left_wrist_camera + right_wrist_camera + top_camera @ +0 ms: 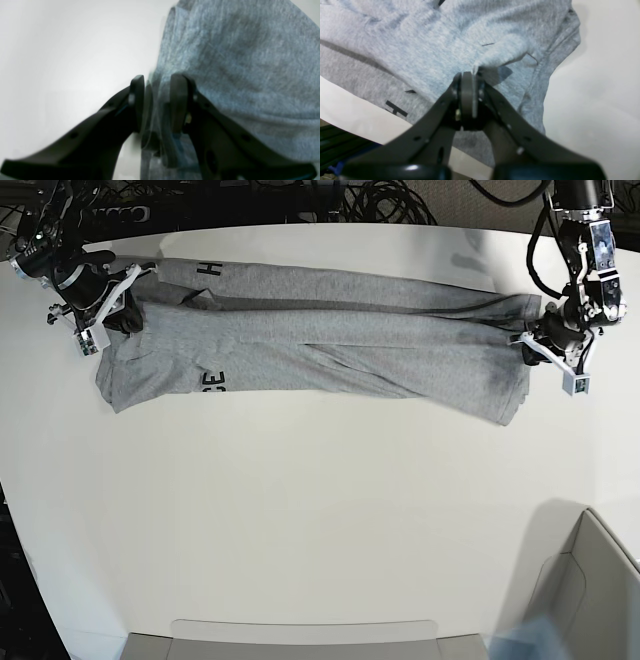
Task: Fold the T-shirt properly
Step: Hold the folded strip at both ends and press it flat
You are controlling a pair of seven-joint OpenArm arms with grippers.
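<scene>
The heather-grey T-shirt (330,340) lies stretched in a long, lengthwise-folded band across the far part of the white table (300,510), with black lettering (213,380) showing near its left end. At that end my right gripper (128,308) is shut on a pinched fold of the T-shirt (420,50), the cloth rising to the closed tips of the right gripper (469,75). My left gripper (533,343) sits at the opposite end. In the left wrist view the left gripper (158,80) has its fingers apart, straddling the edge of the T-shirt (237,62).
A grey open box (590,580) stands at the near right corner. A flat grey tray (300,642) lies along the near edge. Black cables (370,200) run behind the table's far edge. A dark frame (335,145) shows beyond the table edge in the right wrist view.
</scene>
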